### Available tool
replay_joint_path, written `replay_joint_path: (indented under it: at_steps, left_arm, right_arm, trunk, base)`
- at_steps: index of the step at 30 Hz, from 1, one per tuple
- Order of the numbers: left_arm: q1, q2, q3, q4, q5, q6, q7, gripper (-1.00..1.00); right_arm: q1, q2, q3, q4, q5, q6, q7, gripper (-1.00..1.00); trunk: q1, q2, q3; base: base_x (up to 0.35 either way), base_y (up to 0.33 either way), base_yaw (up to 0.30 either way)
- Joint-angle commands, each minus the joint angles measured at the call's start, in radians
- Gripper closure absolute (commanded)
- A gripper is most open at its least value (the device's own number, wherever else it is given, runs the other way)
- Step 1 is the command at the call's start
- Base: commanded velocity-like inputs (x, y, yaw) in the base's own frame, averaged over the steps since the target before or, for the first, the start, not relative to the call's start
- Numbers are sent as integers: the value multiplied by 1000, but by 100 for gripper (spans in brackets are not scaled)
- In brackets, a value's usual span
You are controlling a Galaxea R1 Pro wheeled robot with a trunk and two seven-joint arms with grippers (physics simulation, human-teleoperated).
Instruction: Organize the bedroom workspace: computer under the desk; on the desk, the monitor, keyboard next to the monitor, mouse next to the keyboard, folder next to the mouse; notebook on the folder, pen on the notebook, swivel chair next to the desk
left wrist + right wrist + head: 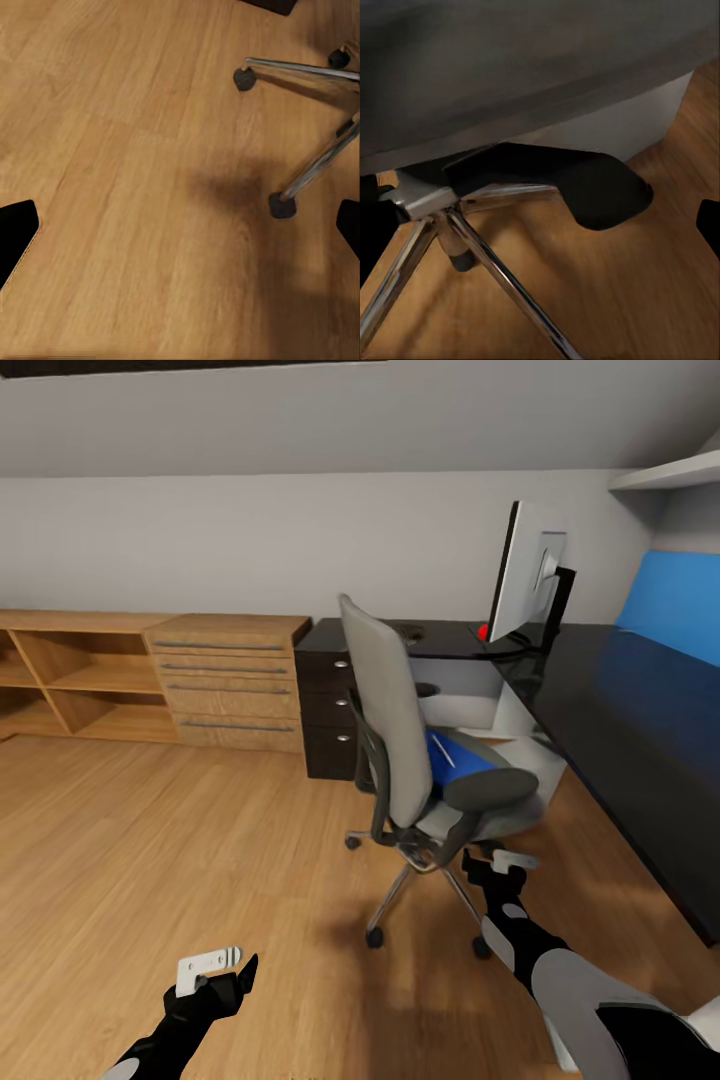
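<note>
The swivel chair stands on the wood floor, its back turned to me and its seat facing the black desk. On the seat lies the blue folder, crossed by a thin pale streak too small to identify. The monitor stands edge-on on the desk. The white-grey computer sits beneath the desk. My right gripper is open, low beside the chair under its armrest; the right wrist view shows the seat underside and the chrome base. My left gripper hangs open over bare floor, away from the chair's casters.
A low light-wood dresser with open shelves lines the far wall at left. Three black drawers end the desk beside it. A blue panel and a white shelf are at right. Open floor spreads at left.
</note>
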Motion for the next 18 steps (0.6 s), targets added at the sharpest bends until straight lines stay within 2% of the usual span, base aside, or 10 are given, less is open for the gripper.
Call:
replay_joint_path:
  at_steps: [1, 10, 18]
  left_arm:
    - [0, -1, 2, -1, 10, 6, 0, -100]
    - [0, -1, 1, 0, 11, 7, 0, -100]
    - [0, -1, 0, 0, 11, 6, 0, -100]
  right_arm:
    - [-1, 1, 0, 0, -6, -5, 4, -100]
    - [-1, 14, 0, 0, -6, -5, 4, -100]
    - [-1, 15, 0, 0, -6, -5, 3, -100]
  trunk:
    - [0, 0, -1]
    - [0, 0, -1]
    - [0, 0, -1]
  base:
    - [0, 0, 217]
    - [-101, 95, 59]
    - [-4, 3, 250]
